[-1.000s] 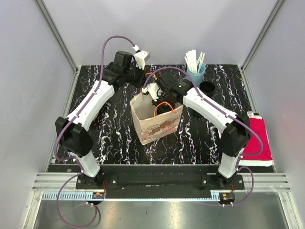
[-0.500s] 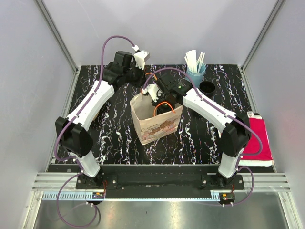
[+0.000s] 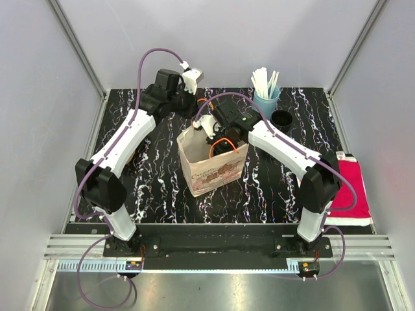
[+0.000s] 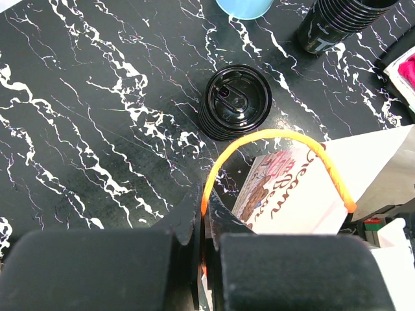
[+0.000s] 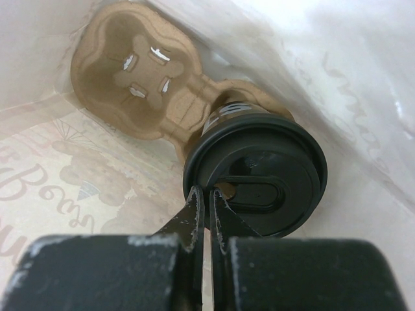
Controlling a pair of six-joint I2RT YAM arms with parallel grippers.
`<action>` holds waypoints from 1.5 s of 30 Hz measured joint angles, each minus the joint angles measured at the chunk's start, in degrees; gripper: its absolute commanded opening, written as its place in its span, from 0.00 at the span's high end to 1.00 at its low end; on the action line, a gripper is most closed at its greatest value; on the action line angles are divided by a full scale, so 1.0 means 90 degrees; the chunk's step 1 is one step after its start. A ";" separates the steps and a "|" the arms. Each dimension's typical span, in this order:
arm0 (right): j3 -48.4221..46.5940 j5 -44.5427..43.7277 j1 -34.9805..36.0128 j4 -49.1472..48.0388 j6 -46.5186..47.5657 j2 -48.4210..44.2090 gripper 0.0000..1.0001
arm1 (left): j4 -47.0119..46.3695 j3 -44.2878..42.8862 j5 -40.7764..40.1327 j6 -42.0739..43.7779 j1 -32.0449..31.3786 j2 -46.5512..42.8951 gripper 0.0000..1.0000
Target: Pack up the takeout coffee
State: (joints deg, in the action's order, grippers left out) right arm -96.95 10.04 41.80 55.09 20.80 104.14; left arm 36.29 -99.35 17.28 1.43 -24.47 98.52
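While the paper bag (image 3: pixel 213 170) stands upright mid-table in the top view, the left gripper (image 3: pixel 193 109) hangs at its 11 o'clock rim. The right gripper (image 3: pixel 214 136) dips into the bag's open mouth from 1 o'clock. A blue cup (image 3: pixel 266 102) of white sticks stands at the bag's 1 o'clock, with a stack of black cups (image 3: pixel 282 119) just beside it at its 4 o'clock. A red cloth (image 3: pixel 348 188) lies at the table's 3 o'clock edge.

From the left wrist, the left gripper's fingers are pinched together on the bag's orange handle (image 4: pixel 279 135), which arches above the bag. A stack of black lids (image 4: pixel 235 102) sits on the table (image 4: pixel 78 97) at 12 o'clock of the fingers.

From the right wrist, inside the bag, the right gripper is clamped on the near rim of the black lid of the coffee cup (image 5: pixel 259 175). The cup sits in one socket of a cardboard carrier (image 5: pixel 139 84) on the bag floor. The carrier's other socket lies at 10 o'clock of the cup.
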 measured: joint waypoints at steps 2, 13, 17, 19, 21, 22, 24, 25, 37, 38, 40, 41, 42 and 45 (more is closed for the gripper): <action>0.0017 0.0000 0.0000 -0.0005 0.0000 0.0000 1.00 | 0.0000 0.0000 -0.0017 -0.0002 0.0000 0.0000 1.00; 0.0056 0.0000 0.0000 -0.0049 0.0000 0.0000 1.00 | 0.0002 0.0000 -0.0359 -0.0002 -0.0012 0.0000 1.00; 0.0073 -0.0002 0.0000 -0.0051 0.0000 -0.0002 1.00 | 0.0002 0.0000 -0.0585 -0.0002 -0.0012 0.0000 1.00; 0.0087 -0.0002 0.0000 -0.0066 0.0000 -0.0002 1.00 | 0.0002 0.0000 -0.0670 -0.0002 -0.0012 0.0002 1.00; 0.0109 -0.0002 0.0000 -0.0092 0.0002 -0.0002 1.00 | 0.0005 -0.0002 -0.0743 -0.0002 -0.0012 0.0012 1.00; 0.0117 -0.0002 0.0000 -0.0097 0.0002 -0.0002 1.00 | 0.0002 -0.0007 -0.0780 -0.0002 -0.0012 0.0027 1.00; 0.0129 -0.0005 0.0000 -0.0112 0.0002 -0.0002 1.00 | 0.0029 -0.0036 -0.0848 -0.0002 -0.0010 0.0068 1.00; 0.0138 -0.0005 0.0000 -0.0126 0.0002 -0.0002 1.00 | 0.0027 -0.0070 -0.0874 -0.0002 -0.0010 0.0107 1.00; 0.0245 -0.0010 0.0000 -0.0138 0.0002 -0.0005 1.00 | 0.0095 -0.0172 -0.1112 -0.0027 0.0029 0.0323 1.00; 0.0250 -0.0010 0.0000 -0.0138 0.0002 -0.0005 1.00 | 0.0097 -0.0172 -0.1107 -0.0029 0.0034 0.0323 1.00; 0.0255 -0.0010 0.0000 -0.0138 0.0002 -0.0005 1.00 | 0.0097 -0.0172 -0.1073 -0.0041 0.0034 0.0323 1.00; 0.0260 -0.0010 0.0000 -0.0138 0.0002 -0.0005 1.00 | 0.0097 -0.0172 -0.1044 -0.0049 0.0034 0.0323 1.00; 0.0265 -0.0010 0.0000 -0.0138 0.0002 -0.0005 1.00 | 0.0092 -0.0172 -0.1008 -0.0049 0.0036 0.0323 1.00; 0.0274 -0.0010 0.0000 -0.0138 0.0005 -0.0005 1.00 | 0.0066 -0.0172 -0.0889 -0.0051 0.0036 0.0323 1.00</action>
State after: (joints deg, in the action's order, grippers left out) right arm -94.48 9.96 41.80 53.84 20.84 104.09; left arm 36.88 -100.90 9.28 0.97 -24.14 101.43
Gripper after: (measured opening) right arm 0.021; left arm 0.005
